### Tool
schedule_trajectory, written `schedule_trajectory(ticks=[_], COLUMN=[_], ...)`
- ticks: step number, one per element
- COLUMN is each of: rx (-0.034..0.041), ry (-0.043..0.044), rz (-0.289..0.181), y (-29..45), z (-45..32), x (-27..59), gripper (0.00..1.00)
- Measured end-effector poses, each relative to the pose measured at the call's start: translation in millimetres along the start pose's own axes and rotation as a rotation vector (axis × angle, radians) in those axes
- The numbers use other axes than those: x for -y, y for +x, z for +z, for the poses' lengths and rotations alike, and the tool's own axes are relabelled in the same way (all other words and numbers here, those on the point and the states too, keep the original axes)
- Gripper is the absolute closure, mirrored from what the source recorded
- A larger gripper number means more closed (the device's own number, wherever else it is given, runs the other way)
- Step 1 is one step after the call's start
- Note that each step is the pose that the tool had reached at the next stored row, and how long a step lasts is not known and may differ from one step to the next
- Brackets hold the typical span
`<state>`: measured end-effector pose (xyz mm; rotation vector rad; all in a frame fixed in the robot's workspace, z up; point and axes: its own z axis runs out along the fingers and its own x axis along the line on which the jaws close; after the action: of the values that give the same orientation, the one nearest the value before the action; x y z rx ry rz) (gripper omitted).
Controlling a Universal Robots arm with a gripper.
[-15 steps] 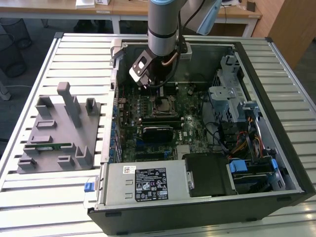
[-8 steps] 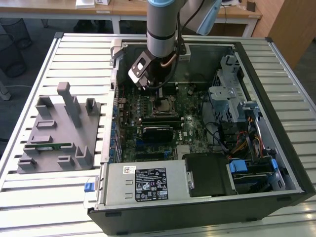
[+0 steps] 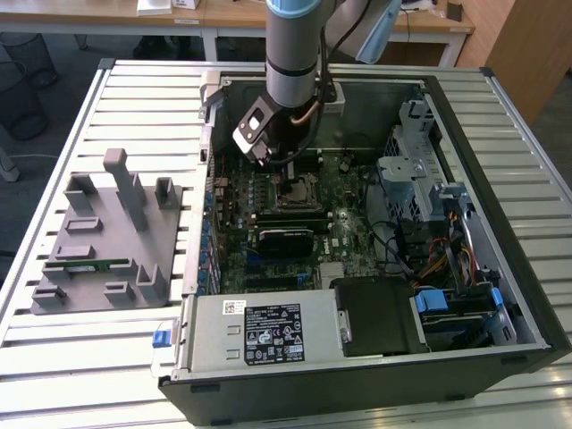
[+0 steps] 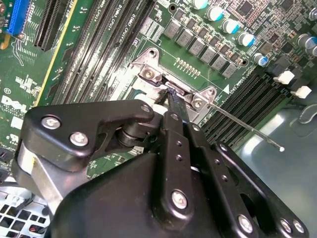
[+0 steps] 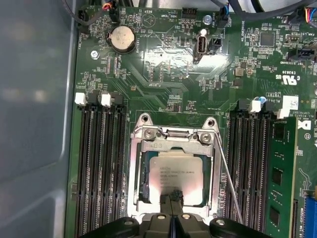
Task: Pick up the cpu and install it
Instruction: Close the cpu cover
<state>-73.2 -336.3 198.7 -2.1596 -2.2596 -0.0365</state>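
Slatted table (image 3: pixel 107 357) carries the open PC case (image 3: pixel 523 268), with a grey parts fixture (image 3: pixel 134 223) on the exterior view's left and the arm (image 3: pixel 293 54) reaching down into the case. The power supply box (image 3: pixel 214 344) has a printed label (image 3: pixel 273 332). The motherboard (image 5: pixel 163 74) has white silkscreen text all over, and one green memory module (image 5: pixel 280 173) is fitted. Status: the cpu (image 5: pixel 176 171) lies flat inside the socket frame (image 5: pixel 141 163), so pick and place read as done. It has several lines of dark print on its silvery lid. The gripper (image 5: pixel 174 197) has its fingers together, tips right at the cpu's near edge. Actual contact is hard to call from this angle. The thin retention lever (image 5: pixel 228 178) sticks out to the side, so lock-down probably isn't done.
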Motion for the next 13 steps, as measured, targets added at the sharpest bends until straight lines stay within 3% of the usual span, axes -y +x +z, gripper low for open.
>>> schedule_trajectory(ticks=[13], rx=[-0.0158], ry=[-0.0020], rz=[0.000], y=[1.4], z=[-2.4], x=[-8.1], gripper=[0.89])
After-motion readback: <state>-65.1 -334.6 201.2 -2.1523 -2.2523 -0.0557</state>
